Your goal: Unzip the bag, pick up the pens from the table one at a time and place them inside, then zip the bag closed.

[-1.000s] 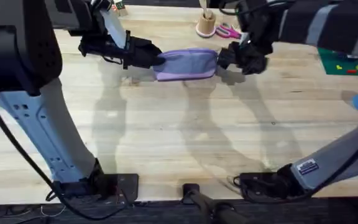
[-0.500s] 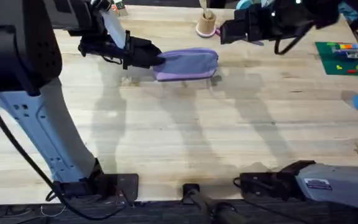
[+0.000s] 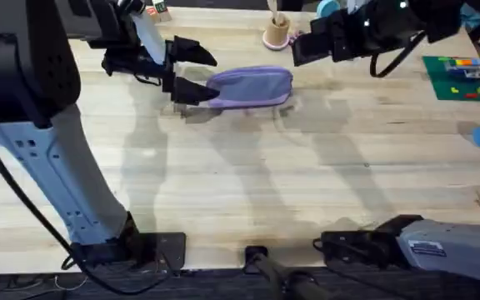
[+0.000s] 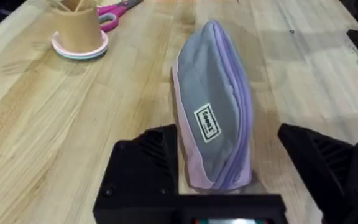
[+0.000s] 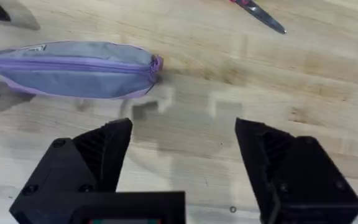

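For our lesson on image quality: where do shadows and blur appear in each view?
Overhead: arm shadows streak the table below the bag; the left arm looms dark and blurred. Left wrist: the fingers are soft. Right wrist: faint shadows beside the bag.

The wooden table (image 3: 248, 175) bears the bag (image 3: 251, 87), scissors (image 4: 118, 10) and a cup (image 3: 277, 32).

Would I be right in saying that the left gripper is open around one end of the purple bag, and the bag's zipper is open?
Not quite: the bag is zipped shut, as the right wrist view shows. The rest holds: the left gripper is open around one end.
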Controlling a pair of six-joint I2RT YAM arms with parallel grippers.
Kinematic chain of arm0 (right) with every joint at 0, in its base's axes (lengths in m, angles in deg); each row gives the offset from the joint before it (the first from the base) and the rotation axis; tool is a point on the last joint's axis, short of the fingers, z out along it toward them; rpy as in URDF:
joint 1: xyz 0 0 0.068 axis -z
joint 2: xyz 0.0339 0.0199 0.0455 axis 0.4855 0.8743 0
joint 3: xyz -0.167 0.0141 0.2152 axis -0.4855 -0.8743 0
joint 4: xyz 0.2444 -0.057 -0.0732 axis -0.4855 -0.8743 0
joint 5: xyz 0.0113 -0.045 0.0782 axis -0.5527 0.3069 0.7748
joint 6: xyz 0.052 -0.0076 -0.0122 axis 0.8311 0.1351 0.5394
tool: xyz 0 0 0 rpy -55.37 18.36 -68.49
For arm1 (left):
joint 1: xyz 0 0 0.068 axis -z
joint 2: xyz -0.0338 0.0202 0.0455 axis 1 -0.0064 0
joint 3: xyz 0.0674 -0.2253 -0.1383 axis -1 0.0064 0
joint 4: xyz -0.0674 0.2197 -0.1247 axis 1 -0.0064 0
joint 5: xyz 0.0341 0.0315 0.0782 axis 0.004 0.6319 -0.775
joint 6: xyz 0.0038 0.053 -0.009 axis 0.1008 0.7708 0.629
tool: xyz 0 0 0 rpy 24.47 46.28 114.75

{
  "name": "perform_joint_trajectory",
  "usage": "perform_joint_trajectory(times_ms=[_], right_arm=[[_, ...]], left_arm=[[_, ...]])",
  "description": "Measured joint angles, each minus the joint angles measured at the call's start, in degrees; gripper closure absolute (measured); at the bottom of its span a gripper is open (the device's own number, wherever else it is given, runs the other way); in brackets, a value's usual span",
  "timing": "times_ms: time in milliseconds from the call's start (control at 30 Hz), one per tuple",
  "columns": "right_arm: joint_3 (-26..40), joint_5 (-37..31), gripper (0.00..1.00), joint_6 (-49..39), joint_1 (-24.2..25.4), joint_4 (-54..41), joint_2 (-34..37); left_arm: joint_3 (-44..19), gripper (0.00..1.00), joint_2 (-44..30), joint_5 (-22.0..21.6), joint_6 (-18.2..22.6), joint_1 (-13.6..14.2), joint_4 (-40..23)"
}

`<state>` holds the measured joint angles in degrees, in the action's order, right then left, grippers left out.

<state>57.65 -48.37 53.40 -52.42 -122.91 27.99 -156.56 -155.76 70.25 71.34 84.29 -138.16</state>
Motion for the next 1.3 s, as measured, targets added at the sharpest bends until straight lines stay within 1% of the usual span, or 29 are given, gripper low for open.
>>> perform_joint_trajectory(times_ms=[100, 167, 233, 267, 367, 433, 500, 567, 733, 833, 933, 1033, 1100, 1200, 1300], right_arm=[[0.0, 0.0, 0.005, -0.13, 0.0, 0.0, 0.0], [0.0, 0.0, 0.005, -0.15, 0.0, 0.04, 0.02], [0.0, 0.0, 0.005, -0.13, -0.04, 0.0, 0.0], [0.0, 0.0, 0.005, -0.15, -0.11, 0.02, 0.0], [0.0, 0.0, 0.005, -0.15, -0.6, 0.0, 0.0], [0.0, 0.0, 0.005, -0.15, -1.18, -0.01, 0.0], [0.0, 0.0, 0.005, -0.15, -1.58, 0.0, 0.01], [0.0, 0.0, 0.005, -0.17, -1.77, 0.0, 0.0], [0.0, 0.0, 0.005, -0.17, -1.79, -0.6, 0.0], [0.0, 0.0, 0.005, -0.17, -1.79, -2.92, 0.0], [0.0, 0.0, 0.005, -0.17, -1.88, -6.33, -0.02], [-0.02, 0.01, 0.006, -0.02, -1.97, -9.28, -0.56], [-0.02, 0.02, 0.006, 0.57, -1.97, -10.23, -1.71], [-0.02, 0.0, 0.006, 1.46, -1.97, -10.41, -4.33], [-0.02, 0.0, 0.006, 2.73, -1.97, -10.61, -6.72]], left_arm=[[0.0, 0.006, 0.01, -0.84, 0.01, 0.0, -0.81], [-0.05, 0.005, 0.0, -2.97, 0.01, 0.0, -3.68], [-0.43, 0.004, 0.06, -6.27, -0.02, 0.0, -7.19], [-0.96, 0.004, 0.17, -8.71, -0.02, 0.0, -9.4], [-2.65, 0.004, 1.84, -14.84, -0.17, 0.0, -13.38], [-4.19, 0.004, 4.85, -19.22, -0.86, 0.0, -15.3], [-5.69, 0.004, 8.55, -22.98, -2.89, 0.0, -15.61], [-7.18, 0.004, 12.61, -26.57, -5.89, 0.0, -15.61], [-8.48, 0.004, 22.28, -37.18, -16.02, 0.54, -15.93], [-8.48, 0.004, 27.08, -43.61, -23.12, 1.99, -16.08], [-8.48, 0.005, 31.49, -49.0, -31.05, 4.05, -17.23], [-8.48, 0.005, 35.41, -53.09, -38.92, 5.85, -19.66], [-8.48, 0.005, 37.76, -55.57, -43.99, 6.58, -21.91], [-8.48, 0.005, 40.24, -57.96, -49.88, 6.71, -24.63], [-8.48, 0.004, 41.4, -59.36, -55.05, 6.71, -26.12]])
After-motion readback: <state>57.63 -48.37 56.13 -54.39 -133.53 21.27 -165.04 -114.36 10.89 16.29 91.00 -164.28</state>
